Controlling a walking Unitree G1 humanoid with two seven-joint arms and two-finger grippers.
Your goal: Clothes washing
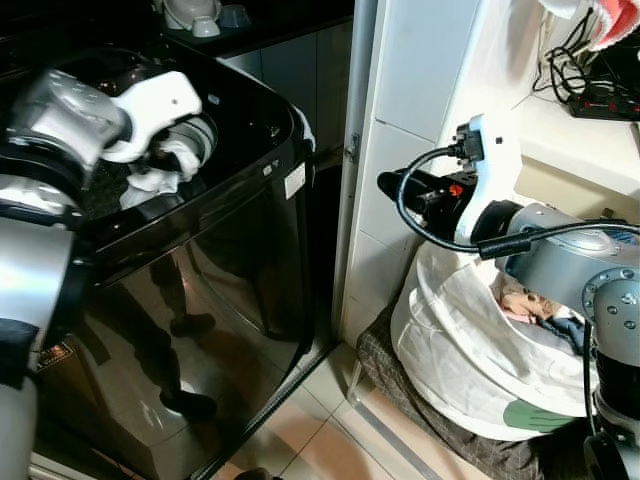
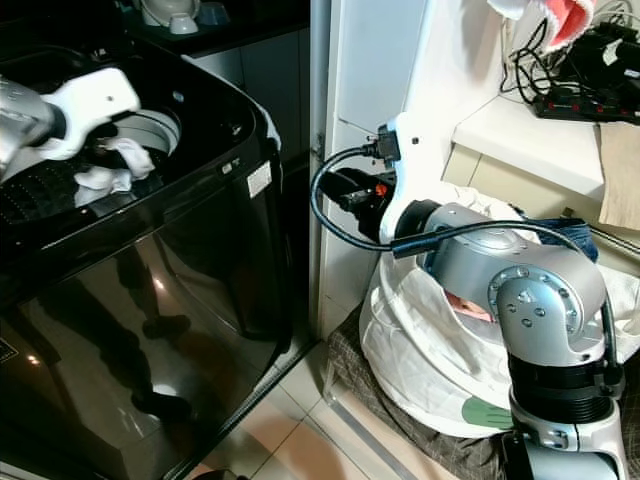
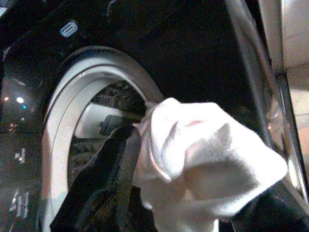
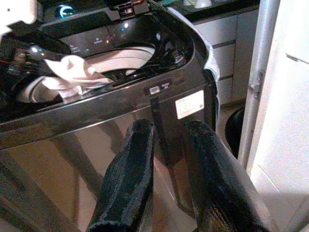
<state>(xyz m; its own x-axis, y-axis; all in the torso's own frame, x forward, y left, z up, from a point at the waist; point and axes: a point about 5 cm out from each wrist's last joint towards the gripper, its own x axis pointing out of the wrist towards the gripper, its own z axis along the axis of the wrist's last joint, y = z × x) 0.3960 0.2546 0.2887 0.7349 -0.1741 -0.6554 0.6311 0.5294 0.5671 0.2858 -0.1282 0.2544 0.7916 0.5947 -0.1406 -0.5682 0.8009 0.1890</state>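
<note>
Left eye view: upper left, the left claw clamps a white garment over the washing machine drum.

Left wrist view: cloth seems to overhang the drum rim; released here, it may snag there.

Right wrist view: the right claw hangs slightly parted, empty.

Dim, grainy, glare on washer
</note>
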